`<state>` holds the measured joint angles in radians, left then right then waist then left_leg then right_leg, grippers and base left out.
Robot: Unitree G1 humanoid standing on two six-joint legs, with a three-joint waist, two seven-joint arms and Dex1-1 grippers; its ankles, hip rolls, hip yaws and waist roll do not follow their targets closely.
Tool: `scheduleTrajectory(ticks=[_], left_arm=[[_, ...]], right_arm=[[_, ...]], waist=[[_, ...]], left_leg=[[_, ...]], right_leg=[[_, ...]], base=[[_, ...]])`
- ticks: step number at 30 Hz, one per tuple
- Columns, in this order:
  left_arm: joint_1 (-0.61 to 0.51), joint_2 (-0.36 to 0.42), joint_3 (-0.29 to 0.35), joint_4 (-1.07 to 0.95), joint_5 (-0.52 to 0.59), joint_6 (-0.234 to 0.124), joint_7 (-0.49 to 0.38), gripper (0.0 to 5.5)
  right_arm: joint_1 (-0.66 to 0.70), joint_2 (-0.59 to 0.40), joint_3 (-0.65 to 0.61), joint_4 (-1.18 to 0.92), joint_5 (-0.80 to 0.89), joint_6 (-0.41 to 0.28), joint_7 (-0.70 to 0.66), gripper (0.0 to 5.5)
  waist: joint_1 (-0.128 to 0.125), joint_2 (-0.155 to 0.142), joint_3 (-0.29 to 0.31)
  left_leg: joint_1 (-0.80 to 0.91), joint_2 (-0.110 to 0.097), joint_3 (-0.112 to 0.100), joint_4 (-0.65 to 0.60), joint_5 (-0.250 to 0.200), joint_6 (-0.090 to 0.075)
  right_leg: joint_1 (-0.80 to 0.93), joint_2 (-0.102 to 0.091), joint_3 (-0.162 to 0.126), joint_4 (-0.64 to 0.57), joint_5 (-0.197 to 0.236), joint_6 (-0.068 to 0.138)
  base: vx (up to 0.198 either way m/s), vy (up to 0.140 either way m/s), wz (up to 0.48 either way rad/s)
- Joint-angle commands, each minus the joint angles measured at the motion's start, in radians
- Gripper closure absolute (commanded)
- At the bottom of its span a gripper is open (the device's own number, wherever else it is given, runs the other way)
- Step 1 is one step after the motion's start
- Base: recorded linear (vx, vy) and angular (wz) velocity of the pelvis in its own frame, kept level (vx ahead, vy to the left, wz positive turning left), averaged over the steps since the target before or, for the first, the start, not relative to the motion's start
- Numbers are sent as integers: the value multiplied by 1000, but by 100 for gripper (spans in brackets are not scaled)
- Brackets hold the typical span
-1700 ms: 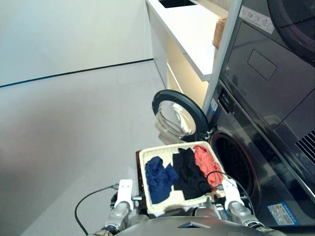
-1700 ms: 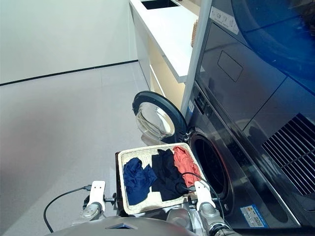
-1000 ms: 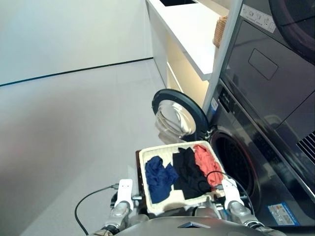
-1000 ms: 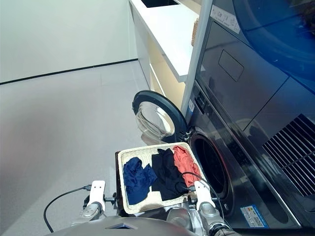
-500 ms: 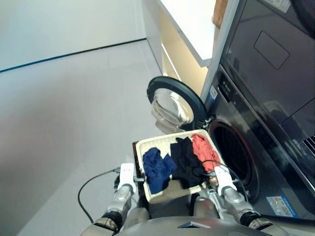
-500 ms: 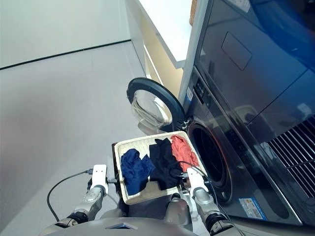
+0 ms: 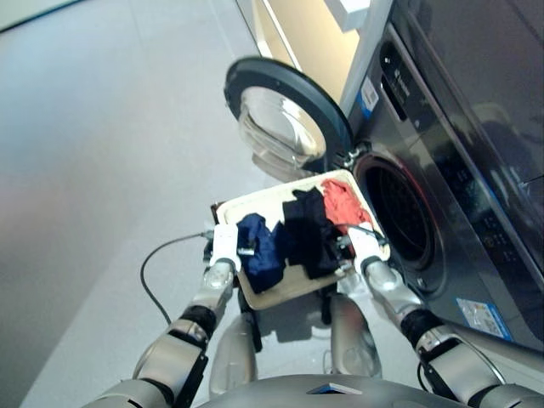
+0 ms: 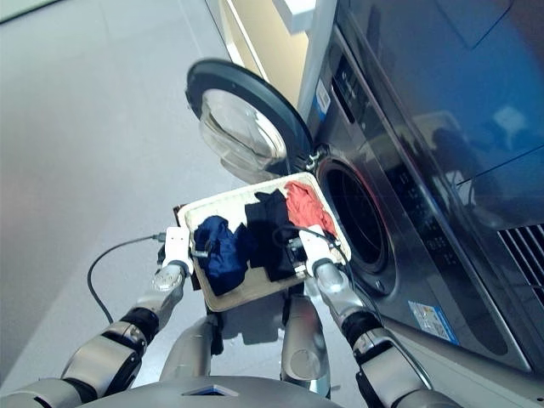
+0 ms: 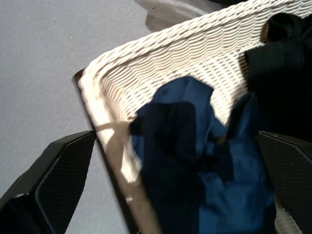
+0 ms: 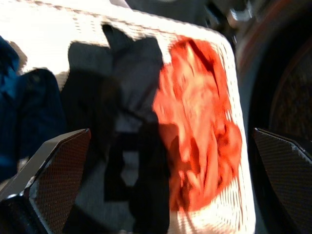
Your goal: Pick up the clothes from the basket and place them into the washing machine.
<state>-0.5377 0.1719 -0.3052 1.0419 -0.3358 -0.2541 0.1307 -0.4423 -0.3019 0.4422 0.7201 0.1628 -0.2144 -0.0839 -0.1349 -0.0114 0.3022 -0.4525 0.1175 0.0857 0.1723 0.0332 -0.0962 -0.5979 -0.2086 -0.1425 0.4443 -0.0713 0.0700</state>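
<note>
In front of the machine: we see the cream-white woven wicker basket (image 7: 280, 293) beside the round drum hole (image 7: 399, 214).
Washing machine: the dark grey steel front-loader (image 7: 463, 225) stands at our right; its black-rimmed round glass porthole door (image 7: 285, 115) is swung open, beyond the basket.
Clothes: all three lie in the basket. The navy blue fabric garment (image 7: 259, 248) lies at the left end, the black fabric garment (image 7: 304, 231) in the middle, the coral red fabric garment (image 7: 340, 202) at the end nearest the drum hole.
Left tool (image 9: 161, 185): we see the two black fingers spread wide, empty, over the navy garment and the basket's left rim.
Right tool (image 10: 165, 180): we see the fingers spread wide, empty, facing the black and coral garments.
Left arm: its black cable (image 7: 161, 272) loops in the air left of the basket.
</note>
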Motion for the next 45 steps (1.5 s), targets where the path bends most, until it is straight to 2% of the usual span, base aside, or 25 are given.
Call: scheduleTrajectory(ticks=[1,8,11,15,16,17,21,25,26,27,28,29,30,37,38,41,45], left_arm=[[-52,48,3,-35,-25,-39,36,0],[-130,79,31,-23,-74,-43,69,0],[-151,108,41,-22,-82,-47,70,0],[-193,153,51,-3,-90,-47,80,0],[-200,160,55,-3,-91,-46,82,0],[-208,167,63,-1,-99,-46,84,0],[-251,181,78,20,-138,-52,87,0],[-282,190,88,32,-148,-52,89,0],[-291,191,87,39,-149,-50,85,35],[-298,191,89,44,-153,-51,84,155],[-300,187,94,51,-158,-50,79,384],[-300,182,99,56,-168,-51,75,524],[-299,175,105,56,-179,-54,72,550],[-258,131,109,49,-205,-65,32,550],[-250,125,113,42,-219,-69,26,550],[-221,112,113,12,-255,-77,1,550],[-169,94,107,-81,-301,-93,-25,550]], right_arm=[[-36,6,24,-101,-1,-80,-22,0],[-91,15,20,-197,26,-102,-24,0],[-105,12,26,-228,43,-105,-8,0],[-122,15,29,-270,48,-115,0,0],[-122,16,30,-270,47,-117,2,0],[-125,16,32,-273,41,-117,0,0],[-141,29,37,-280,42,-124,0,0],[-148,27,32,-302,50,-132,5,0],[-148,29,30,-304,51,-134,6,0],[-147,31,26,-304,57,-136,9,0],[-145,31,24,-304,58,-137,12,0],[-143,31,22,-302,57,-138,14,0],[-140,30,20,-300,56,-140,17,0],[-123,21,21,-260,45,-142,34,0],[-123,19,21,-248,41,-141,33,0],[-127,17,38,-186,17,-132,30,0],[-131,8,73,-133,-23,-115,46,0]], waist=[[-23,-31,-11],[-46,-36,9],[-58,-41,14],[-75,-47,21],[-70,-41,25],[-74,-42,29],[-85,-47,35],[-93,-53,40],[-95,-55,39],[-97,-55,38],[-98,-55,36],[-99,-54,34],[-100,-52,32],[-92,-37,1],[-95,-43,-2],[-80,-38,-12],[-53,-28,-23]], left_leg=[[-34,33,13,204,-138,24],[-198,61,5,357,-202,24],[-279,70,-3,421,-221,26],[-369,84,-1,475,-238,33],[-369,94,-6,490,-271,26],[-383,94,-10,500,-274,28],[-425,91,-24,525,-279,29],[-445,90,-25,535,-285,29],[-449,89,-25,535,-284,28],[-454,88,-26,537,-284,29],[-454,86,-28,537,-284,28],[-451,85,-30,533,-283,28],[-446,84,-30,528,-282,28],[-362,81,-19,443,-258,15],[-358,73,-13,423,-225,20],[-282,76,-4,362,-209,11],[-167,76,10,273,-183,-4]], right_leg=[[-35,-46,48,-111,128,89],[-190,-12,92,-28,106,74],[-265,13,111,10,102,67],[-351,42,131,38,103,63],[-355,54,129,60,71,67],[-370,60,135,71,71,69],[-410,62,131,98,66,67],[-432,64,133,106,70,66],[-436,65,131,105,72,66],[-437,65,132,102,73,66],[-437,65,132,101,74,65],[-435,65,130,99,73,65],[-431,62,130,95,74,65],[-365,46,123,37,81,66],[-354,35,123,7,114,60],[-292,27,117,-34,120,62],[-188,11,95,-102,134,67]], base=[[0,0,0],[2,5,-57],[-23,29,-229],[-1,37,-295],[82,34,-305],[85,20,-302],[-3,-1,-118],[0,0,0],[0,0,0],[0,0,0],[0,0,0],[0,0,0],[0,0,0],[-13,-4,7],[-87,-42,111],[-28,-15,37],[26,-58,60]])
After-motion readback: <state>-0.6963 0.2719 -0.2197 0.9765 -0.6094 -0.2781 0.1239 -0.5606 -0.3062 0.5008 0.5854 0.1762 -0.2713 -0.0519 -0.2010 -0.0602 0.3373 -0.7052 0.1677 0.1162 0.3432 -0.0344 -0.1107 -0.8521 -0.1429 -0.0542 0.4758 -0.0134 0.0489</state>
